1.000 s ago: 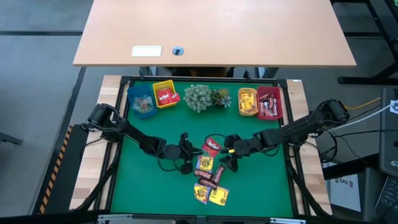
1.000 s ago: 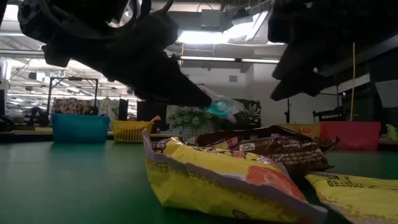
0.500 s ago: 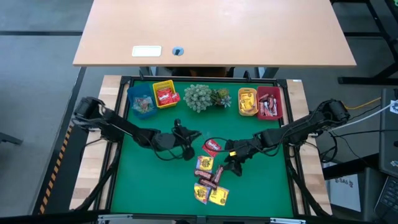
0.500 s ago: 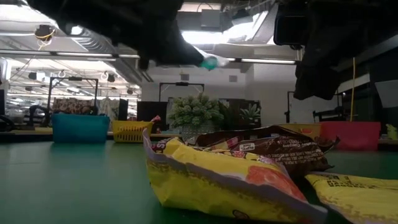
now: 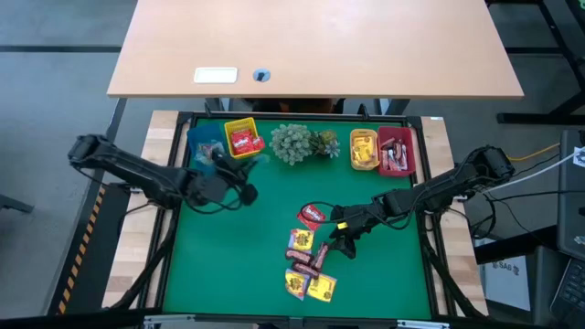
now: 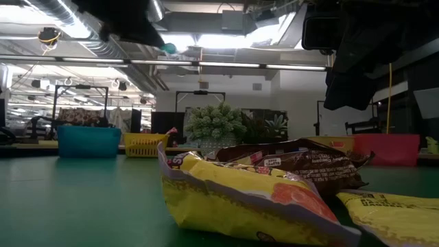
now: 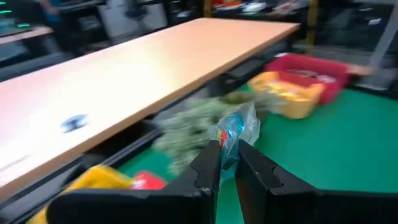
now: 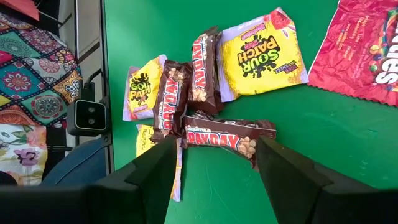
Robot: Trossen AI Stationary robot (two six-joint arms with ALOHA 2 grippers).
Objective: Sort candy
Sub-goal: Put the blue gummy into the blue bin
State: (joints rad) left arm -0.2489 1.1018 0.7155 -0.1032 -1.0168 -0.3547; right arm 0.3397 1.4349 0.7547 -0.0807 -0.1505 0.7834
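Note:
Candy lies in a heap on the green mat: a red packet (image 5: 312,216), yellow packets (image 8: 260,53) and brown bars (image 8: 227,134). My left gripper (image 7: 228,163) is raised over the mat's far left, close to the yellow bin (image 5: 243,139), and is shut on one clear-wrapped blue candy (image 7: 235,129). The low view shows that candy (image 6: 168,48) high above the mat. My right gripper (image 8: 224,180) hovers open above the heap, its fingers on either side of a brown bar without touching it. My left gripper pinches the blue candy's clear wrapper at its lower end (image 7: 227,150) between its two fingertips. The fingers lie nearly level and point toward the far right. The candy sticks out beyond the fingertips, lifted clear of the mat.
Along the far edge stand a blue bin (image 5: 207,151), the yellow bin, a grey-green plant cluster (image 5: 294,143), an orange bin (image 5: 364,149) and a red bin (image 5: 397,151). A wooden desk (image 5: 311,46) lies beyond the mat.
My left gripper has risen from beside the heap and swung toward the far left, toward the blue and yellow bins, tipping from pointing down to nearly level. It stays shut on the clear-wrapped candy, now lifted high. My right gripper has stayed over the heap.

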